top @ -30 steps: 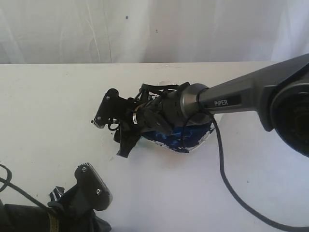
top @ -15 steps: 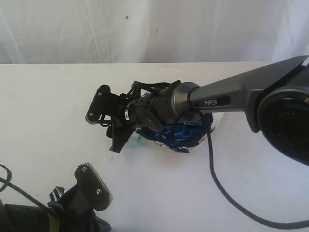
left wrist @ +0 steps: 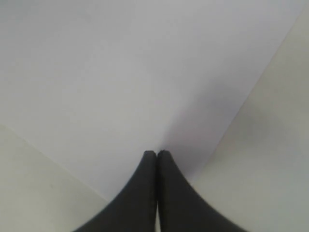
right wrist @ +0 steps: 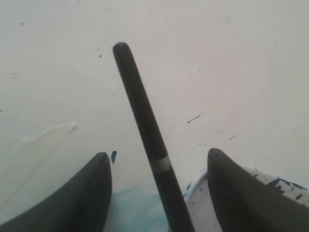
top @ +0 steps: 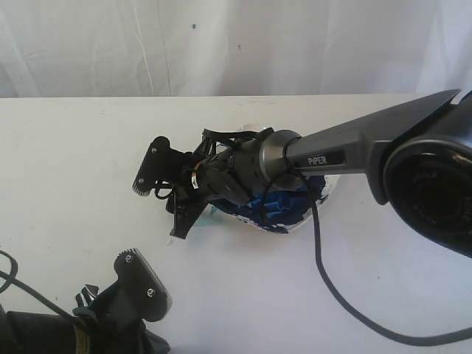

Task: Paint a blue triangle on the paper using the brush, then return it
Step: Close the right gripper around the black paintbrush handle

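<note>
Left: the black left gripper [left wrist: 157, 153] is seen low at the near edge of the white tabletop [top: 66, 162]. Its jaws are pressed together, tip against tip, and nothing is pinched between them. Beneath them a large plain white sheet of paper [left wrist: 120, 72] is laid flat, and two of its edges are seen against the duller table.

Centre: the black right gripper [right wrist: 158, 152] is reached across the middle of the table, well apart from the left one. Its jaws are spread wide. Between them the thin black-handled brush with a narrow silver band [right wrist: 145, 121] is seen, slanted and clear of both fingers [right wrist: 91, 193], so it is not gripped. A pale blue smear [right wrist: 130, 205] is marked on the surface beside the handle's lower part. The bristles are hidden.

Right: a white dish spattered with dark-blue paint [right wrist: 197, 203] is placed just beside the brush, largely covered in the exterior view by the grey right arm [top: 354, 144]. A black cable [top: 324, 280] is hung from that arm to the table.
</note>
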You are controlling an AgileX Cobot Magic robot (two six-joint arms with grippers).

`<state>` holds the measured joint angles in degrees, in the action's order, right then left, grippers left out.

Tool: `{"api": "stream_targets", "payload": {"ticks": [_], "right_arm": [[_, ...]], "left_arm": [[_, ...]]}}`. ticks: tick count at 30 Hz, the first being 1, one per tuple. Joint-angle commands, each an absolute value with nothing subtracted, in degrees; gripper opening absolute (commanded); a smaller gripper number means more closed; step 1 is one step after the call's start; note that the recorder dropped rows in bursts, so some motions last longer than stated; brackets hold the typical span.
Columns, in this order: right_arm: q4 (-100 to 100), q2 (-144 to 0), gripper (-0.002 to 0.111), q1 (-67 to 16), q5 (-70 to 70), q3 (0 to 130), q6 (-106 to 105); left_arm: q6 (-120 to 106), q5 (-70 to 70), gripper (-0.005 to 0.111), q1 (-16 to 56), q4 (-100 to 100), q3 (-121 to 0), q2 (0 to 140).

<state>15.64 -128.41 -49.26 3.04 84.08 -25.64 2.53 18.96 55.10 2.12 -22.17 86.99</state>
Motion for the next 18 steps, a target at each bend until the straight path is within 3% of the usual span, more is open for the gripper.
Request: {"api": "stream_targets", "payload": {"ticks": [1,5,11,18], "right_arm": [[16.13,-128.66,0.054,-49.24,3.33,84.67,-25.89],[16.13,-128.76,0.054,-49.24,1.68,84.9,-25.89],[16.25,-128.76,0.042,-49.24,1.69,84.9,-25.89],[16.52,-128.76,0.038,-49.24,1.69,84.9,-25.89]], "left_arm": [[2.56,17.07,0.0,54.91,2.52,-21.75,87.27],[2.56,17.07,0.0,54.91,2.52,-21.75,87.27],[2.56,17.07,0.0,54.91,2.52,-21.75,87.27],[2.56,17.07,0.0,54.91,2.52,-21.75,87.27]]}}
